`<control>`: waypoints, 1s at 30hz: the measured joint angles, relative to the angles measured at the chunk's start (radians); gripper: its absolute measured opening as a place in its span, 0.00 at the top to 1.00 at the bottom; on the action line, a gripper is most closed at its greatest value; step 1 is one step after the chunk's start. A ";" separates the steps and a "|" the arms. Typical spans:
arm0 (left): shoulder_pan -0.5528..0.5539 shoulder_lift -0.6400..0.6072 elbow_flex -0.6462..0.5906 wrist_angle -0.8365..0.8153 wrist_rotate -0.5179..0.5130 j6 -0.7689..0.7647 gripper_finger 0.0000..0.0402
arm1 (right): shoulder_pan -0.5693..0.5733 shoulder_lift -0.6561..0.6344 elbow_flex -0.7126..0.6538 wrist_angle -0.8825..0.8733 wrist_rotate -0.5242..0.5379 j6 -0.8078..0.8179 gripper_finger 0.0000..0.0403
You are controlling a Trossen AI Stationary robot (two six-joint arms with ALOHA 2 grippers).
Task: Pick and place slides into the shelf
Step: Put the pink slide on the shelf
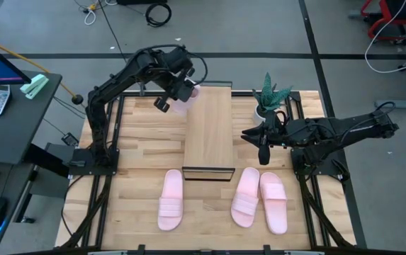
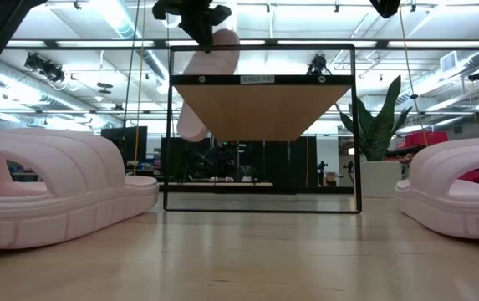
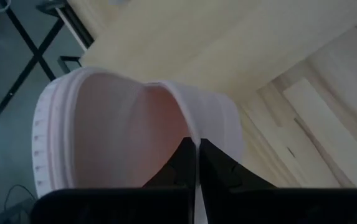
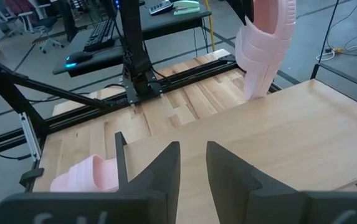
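- Left tool [image 1: 176, 91] sits in the upper middle of the high view, at the far left corner of the shelf [image 1: 210, 127]. It is clamped on the strap of a slide [image 1: 183, 105], which hangs tilted in the air beside the shelf's edge — not yet set down.
- Right tool [image 1: 261, 145] waits right of the shelf, near the potted plant [image 1: 270, 95], fingers apart and holding nothing.
- The shelf board is bare in every view, so no slide is placed yet.
- Left to do: three slides lie on the desk [image 1: 135, 142] in the lower part of the high view — one [image 1: 171, 200] left of the shelf's near end, a pair [image 1: 261, 198] to its right.
- Judged so, the task is barely begun; the first placement is in hand.
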 joint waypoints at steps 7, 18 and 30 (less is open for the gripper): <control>-0.012 0.000 0.000 0.083 0.015 0.024 0.98 | 0.000 0.000 0.000 0.000 0.000 -0.002 0.78; -0.024 0.071 0.003 0.136 0.076 0.056 0.98 | 0.000 0.000 0.000 0.000 0.000 0.001 0.79; -0.026 0.124 0.001 0.245 0.069 0.104 0.98 | 0.000 0.000 0.000 0.000 0.000 0.002 0.79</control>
